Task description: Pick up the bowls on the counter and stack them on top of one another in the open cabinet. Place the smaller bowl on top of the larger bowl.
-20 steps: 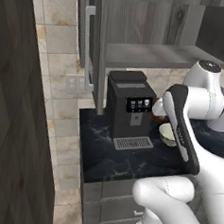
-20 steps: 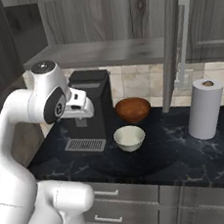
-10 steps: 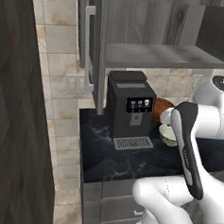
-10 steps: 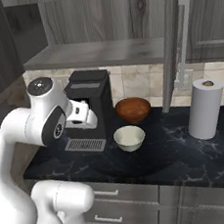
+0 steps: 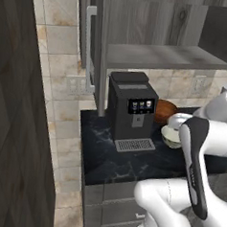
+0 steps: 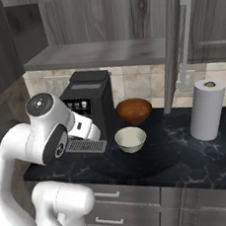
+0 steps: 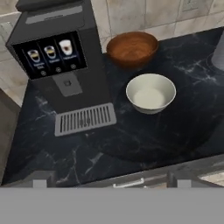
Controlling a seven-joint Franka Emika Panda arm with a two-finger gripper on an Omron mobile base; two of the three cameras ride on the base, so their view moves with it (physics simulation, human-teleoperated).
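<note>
While the gripper hangs spread and empty, reaching for the brown bowl [image 7: 132, 49] could knock the pale bowl [image 7: 151, 93] just beside it.

Soft even light, slightly blurry

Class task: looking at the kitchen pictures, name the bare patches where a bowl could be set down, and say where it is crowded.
Free: the cabinet shelf, bare along its visible length; the counter between the pale bowl and the paper towel roll; and the counter's front strip before the coffee machine. Crowded: the brown bowl, pale bowl and machine sit close together.
</note>
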